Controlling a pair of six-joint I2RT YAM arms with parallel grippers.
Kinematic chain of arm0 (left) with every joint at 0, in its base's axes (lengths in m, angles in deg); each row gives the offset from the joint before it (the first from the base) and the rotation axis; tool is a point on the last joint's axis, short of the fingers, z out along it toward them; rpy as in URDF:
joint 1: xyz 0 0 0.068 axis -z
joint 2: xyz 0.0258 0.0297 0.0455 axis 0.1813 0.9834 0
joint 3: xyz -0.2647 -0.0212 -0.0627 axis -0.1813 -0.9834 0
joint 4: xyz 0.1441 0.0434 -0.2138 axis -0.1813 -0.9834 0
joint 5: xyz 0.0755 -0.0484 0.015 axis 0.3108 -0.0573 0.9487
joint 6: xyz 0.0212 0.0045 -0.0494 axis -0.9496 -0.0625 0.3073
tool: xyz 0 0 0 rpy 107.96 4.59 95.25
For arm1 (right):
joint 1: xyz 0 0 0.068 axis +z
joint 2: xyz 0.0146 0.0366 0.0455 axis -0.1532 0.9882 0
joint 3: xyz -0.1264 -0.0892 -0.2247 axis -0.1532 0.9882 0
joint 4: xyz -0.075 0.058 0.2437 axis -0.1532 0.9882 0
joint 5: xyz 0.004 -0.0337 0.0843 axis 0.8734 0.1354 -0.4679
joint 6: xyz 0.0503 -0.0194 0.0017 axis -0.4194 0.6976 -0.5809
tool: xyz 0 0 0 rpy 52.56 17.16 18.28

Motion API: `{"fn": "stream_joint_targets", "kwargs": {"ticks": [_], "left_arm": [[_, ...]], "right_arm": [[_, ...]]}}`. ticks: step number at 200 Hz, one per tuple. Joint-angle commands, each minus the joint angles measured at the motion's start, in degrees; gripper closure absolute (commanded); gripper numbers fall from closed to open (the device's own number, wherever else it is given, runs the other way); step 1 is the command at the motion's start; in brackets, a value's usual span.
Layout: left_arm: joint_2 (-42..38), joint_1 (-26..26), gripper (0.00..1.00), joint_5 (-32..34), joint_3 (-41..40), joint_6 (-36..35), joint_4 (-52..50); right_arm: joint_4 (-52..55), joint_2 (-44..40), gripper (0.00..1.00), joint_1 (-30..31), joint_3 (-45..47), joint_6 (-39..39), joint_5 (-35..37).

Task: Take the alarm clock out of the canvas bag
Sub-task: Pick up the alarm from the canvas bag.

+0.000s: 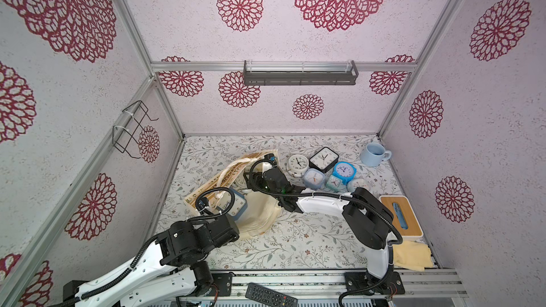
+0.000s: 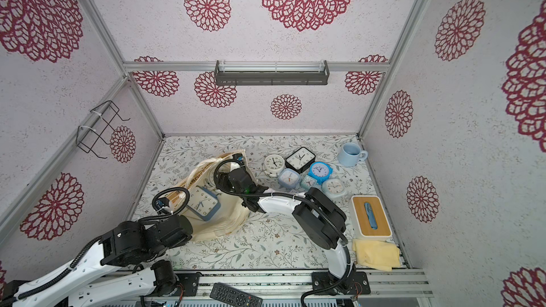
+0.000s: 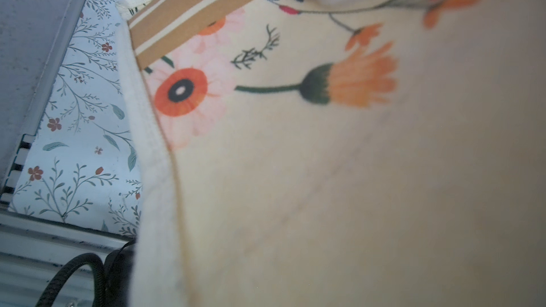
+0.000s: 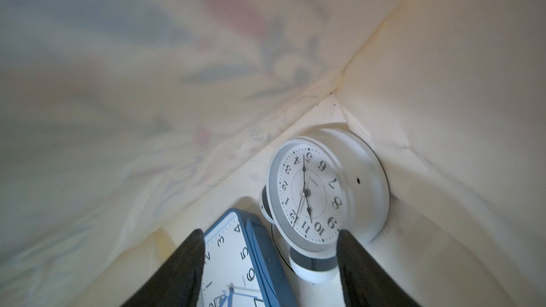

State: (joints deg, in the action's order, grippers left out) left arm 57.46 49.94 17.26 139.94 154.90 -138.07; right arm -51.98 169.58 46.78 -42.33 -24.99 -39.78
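The cream canvas bag (image 1: 260, 214) (image 2: 227, 220) lies open on its side left of the table's middle, its tan lettered band (image 1: 233, 172) turned up. Inside it a blue square alarm clock (image 1: 233, 205) (image 4: 245, 261) lies next to a white round alarm clock (image 4: 322, 190). My right gripper (image 4: 270, 233) is inside the bag and open, its dark fingertips (image 4: 195, 249) on either side of the two clocks' near edges without gripping them. My left gripper (image 1: 236, 228) is at the bag's near edge. Its jaws are hidden by flowered fabric (image 3: 295, 172) that fills the left wrist view.
Several alarm clocks (image 1: 323, 159) are grouped at the back right beside a light blue mug (image 1: 373, 154). A box with a wooden lid (image 1: 399, 215) and a yellow cloth (image 1: 412, 256) lie along the right edge. A remote (image 1: 270, 295) rests on the front rail.
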Motion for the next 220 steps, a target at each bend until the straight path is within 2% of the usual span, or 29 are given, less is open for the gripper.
{"fn": "stream_joint_targets", "kwargs": {"ticks": [1, 13, 29, 53, 76, 94, 124, 166, 220], "left_arm": [[-0.45, 0.26, 1.00, 2.80, 1.49, 0.32, -1.22], [0.16, 0.28, 1.00, 2.73, 1.48, 0.35, -1.16], [0.40, 0.26, 1.00, 3.12, 1.75, 0.90, -1.34], [-0.95, 0.26, 1.00, 3.34, 2.09, 2.08, -1.68], [-2.28, 0.19, 1.00, 2.77, 1.47, 3.32, -2.39], [-2.62, 0.19, 1.00, 1.86, 0.06, 3.94, -1.93], [-1.75, 0.17, 1.00, 0.84, -2.06, 4.31, 0.43], [-0.22, 0.18, 1.00, -0.40, -4.38, 4.39, 3.17], [-1.14, 0.09, 1.00, -1.45, -7.45, 5.19, 4.12]], "right_arm": [[11.67, -4.76, 0.29, 2.09, -5.56, 8.95, -2.27], [16.71, -4.54, 0.30, 3.95, -8.26, 14.15, -3.38], [21.04, -3.73, 0.28, 4.48, -10.84, 17.20, -10.71], [25.84, -2.15, 0.24, 4.04, -13.32, 15.58, -18.64], [28.91, -0.88, 0.20, 4.00, -14.23, 7.75, -22.63], [29.00, -0.07, 0.14, 3.95, -12.53, 0.81, -22.25], [27.27, 2.33, 0.05, 3.44, -10.04, -5.74, -20.26], [23.80, 9.09, 0.01, 2.45, -10.73, -8.11, -23.15], [16.86, 16.34, 0.01, 1.18, -11.42, -11.91, -27.64]]}}
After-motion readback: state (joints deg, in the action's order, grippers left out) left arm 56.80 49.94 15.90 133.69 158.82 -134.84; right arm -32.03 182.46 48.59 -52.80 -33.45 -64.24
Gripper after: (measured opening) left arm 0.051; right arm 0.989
